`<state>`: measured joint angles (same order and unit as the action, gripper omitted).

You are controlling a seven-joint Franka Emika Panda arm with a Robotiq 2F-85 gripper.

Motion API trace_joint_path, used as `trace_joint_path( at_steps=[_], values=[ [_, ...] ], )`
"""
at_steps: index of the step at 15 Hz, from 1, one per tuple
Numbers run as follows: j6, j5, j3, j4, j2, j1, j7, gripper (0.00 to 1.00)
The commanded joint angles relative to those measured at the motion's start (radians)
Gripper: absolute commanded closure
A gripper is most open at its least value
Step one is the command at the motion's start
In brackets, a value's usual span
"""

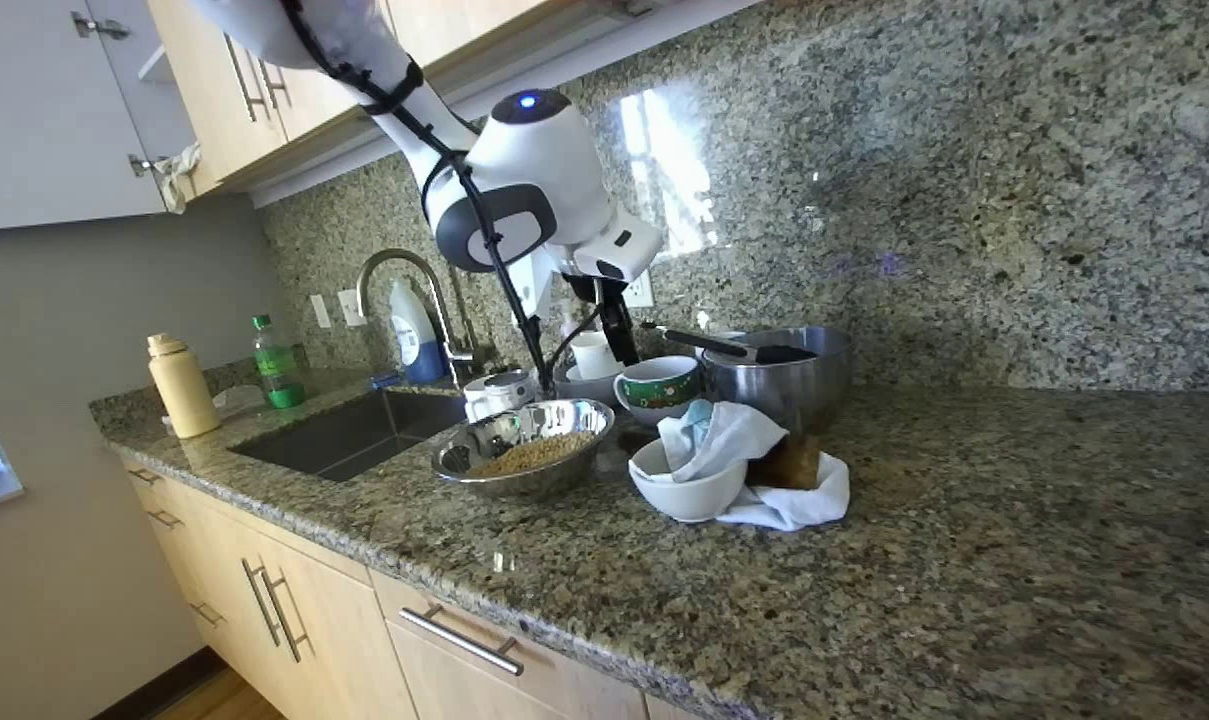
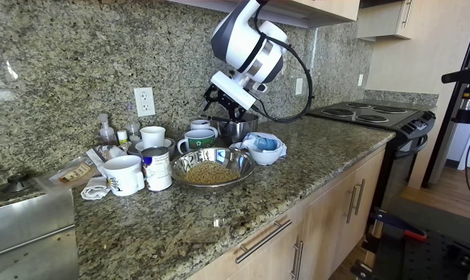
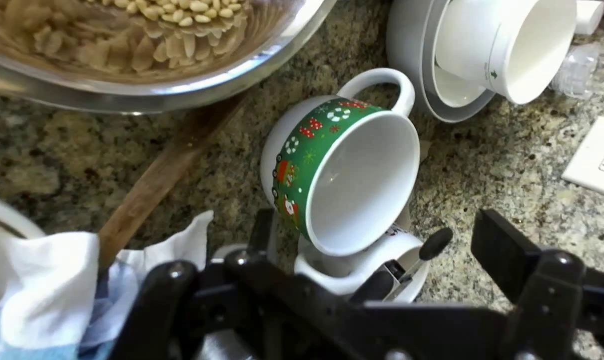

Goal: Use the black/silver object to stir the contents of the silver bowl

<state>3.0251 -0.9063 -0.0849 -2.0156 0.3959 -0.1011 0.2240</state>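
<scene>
One robot hand, spread wide and gripping nothing, hangs near the black-handled utensil jutting past the rim of a steel pot; the silver bowl of tan grains sits nearby.

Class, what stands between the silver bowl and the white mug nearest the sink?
An exterior view shows a can between the silver bowl and that mug.

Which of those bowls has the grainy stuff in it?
The wide, shallow, shiny metal bowl with the flared rim: it holds tan grains. The small white bowl holds cloth, the stacked bowls a white cup.
</scene>
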Motion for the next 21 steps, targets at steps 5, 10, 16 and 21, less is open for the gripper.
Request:
trace_joint_path(
  at_steps=[5,10,16,21],
  values=[
    [0.127,-0.145,-0.066,0.092,0.094,-0.024,-0.001,0.00],
    [0.222,-0.203,-0.085,0.171,0.171,-0.027,0.013,0.00],
    [0.334,-0.236,-0.125,0.287,0.249,-0.059,0.036,0.00],
    [0.381,-0.226,-0.118,0.342,0.308,-0.062,0.086,0.00]
  ],
)
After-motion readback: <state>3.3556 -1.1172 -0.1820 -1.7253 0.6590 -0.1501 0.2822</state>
